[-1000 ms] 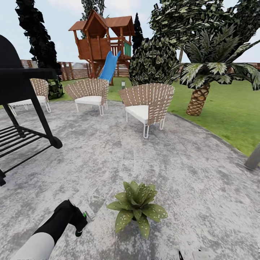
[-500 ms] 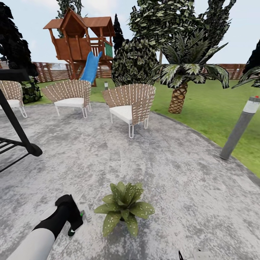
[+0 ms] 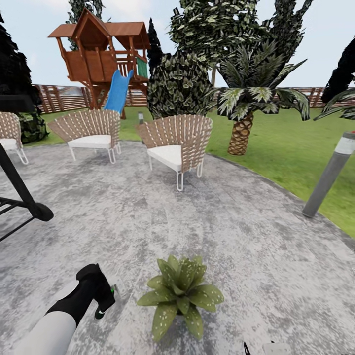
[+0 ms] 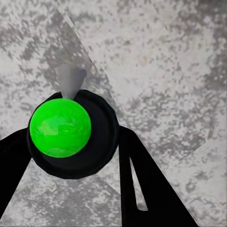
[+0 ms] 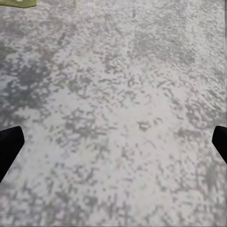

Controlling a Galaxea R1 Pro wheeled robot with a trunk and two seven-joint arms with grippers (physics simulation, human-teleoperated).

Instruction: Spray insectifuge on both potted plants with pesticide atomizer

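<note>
Green-capped pesticide atomizer [image 4: 60, 127] gripped in closed left hand [image 3: 101, 301] beside speckled potted plant [image 3: 180, 295]; right hand [image 5: 113, 142] spread open.

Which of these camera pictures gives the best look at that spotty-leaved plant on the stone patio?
The head view: the whole potted plant sits there, whitish specks on its leaves. The right wrist view catches just a green leaf edge in one corner. The left wrist view looks at patio stone instead.
</note>
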